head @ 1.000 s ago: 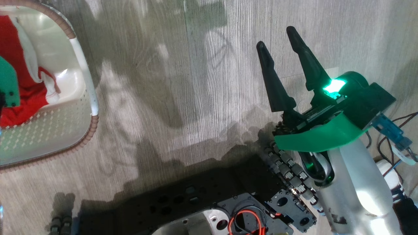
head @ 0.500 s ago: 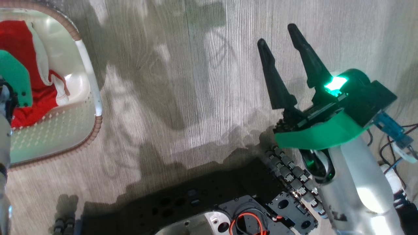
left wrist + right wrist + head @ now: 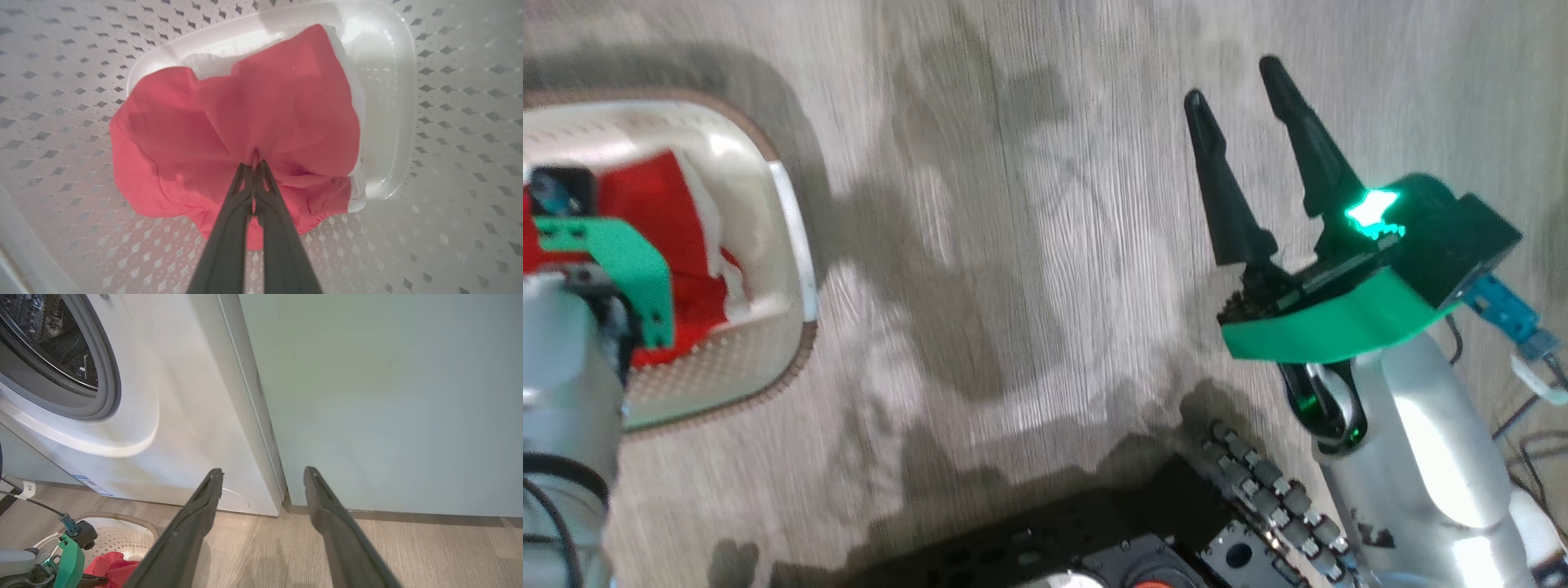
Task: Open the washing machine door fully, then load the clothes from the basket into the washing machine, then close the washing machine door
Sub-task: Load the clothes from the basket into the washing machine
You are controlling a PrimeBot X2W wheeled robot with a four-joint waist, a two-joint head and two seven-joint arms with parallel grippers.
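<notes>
**Left gripper pinches clothes in basket, ready to lift**

At the left of the head view, the robot's left arm reaches down into the cream perforated basket. Its two dark fingers are pressed together on a raised fold near the middle of the red clothes. The garments lie bunched on the basket's bottom, and a white part shows along the edge nearest the basket's right wall. To the right of the basket lies bare wood-grain floor. Well to the right of the basket, the right gripper hovers with its fingers spread apart and nothing between them.

The right wrist view shows the washing machine just behind the basket, with a pale teal cabinet to its right. The grey door seal and steel drum are exposed, which suggests the door is already swung open. The door itself cannot be checked.

The step in hand appears to be lifting the first load out. The pinch holds only a small fold, so a slow, straight rise looks wisest. The cloth should clear the basket's brown rim before the arm swings toward the drum mouth behind the basket. Whether the whole heap or just one garment will come up cannot be told. A trailing hem could catch on the rim or drag the light basket along.
</notes>
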